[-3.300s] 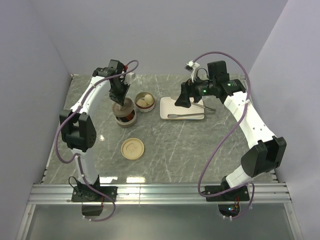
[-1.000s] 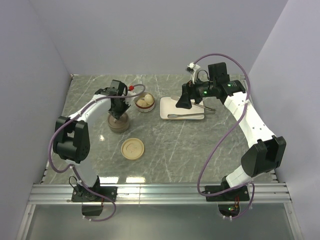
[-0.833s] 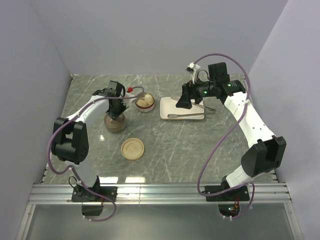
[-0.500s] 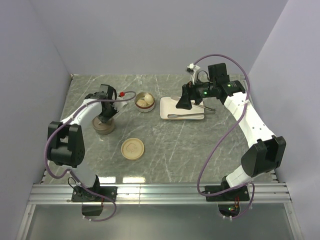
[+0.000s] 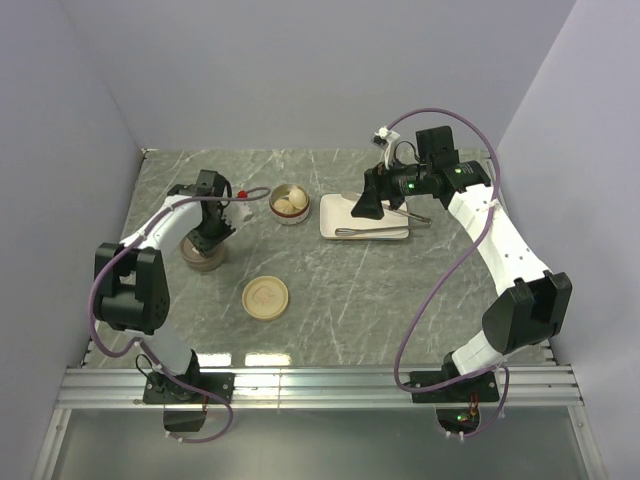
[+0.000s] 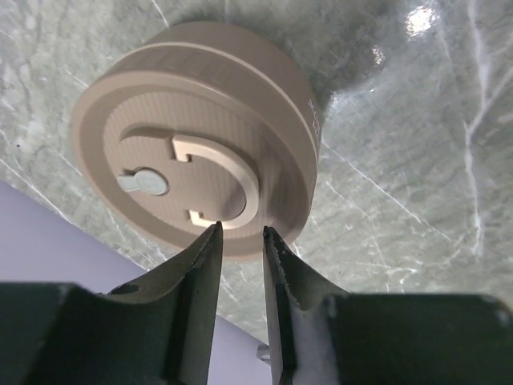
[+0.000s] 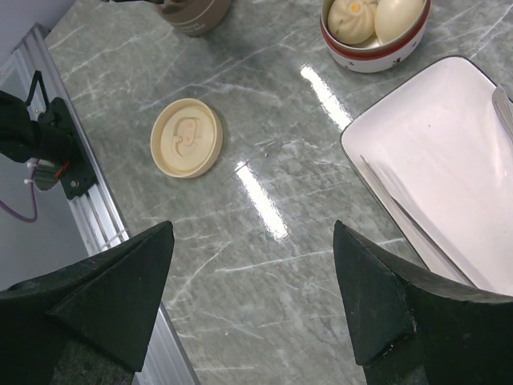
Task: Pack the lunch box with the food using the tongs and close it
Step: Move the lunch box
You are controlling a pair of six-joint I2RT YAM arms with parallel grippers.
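While left pincer (image 6: 240, 232) hangs slightly parted over tan lidded box (image 6: 200, 136) | right pincer (image 7: 252, 233) wide apart

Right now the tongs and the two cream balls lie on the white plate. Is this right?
Only the tongs lie on the white plate; the two cream balls sit in the bowl beside it, as the right wrist view shows.

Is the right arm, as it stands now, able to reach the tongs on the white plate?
Probably yes: the right gripper hovers open near the white plate, and nothing covers the tongs.
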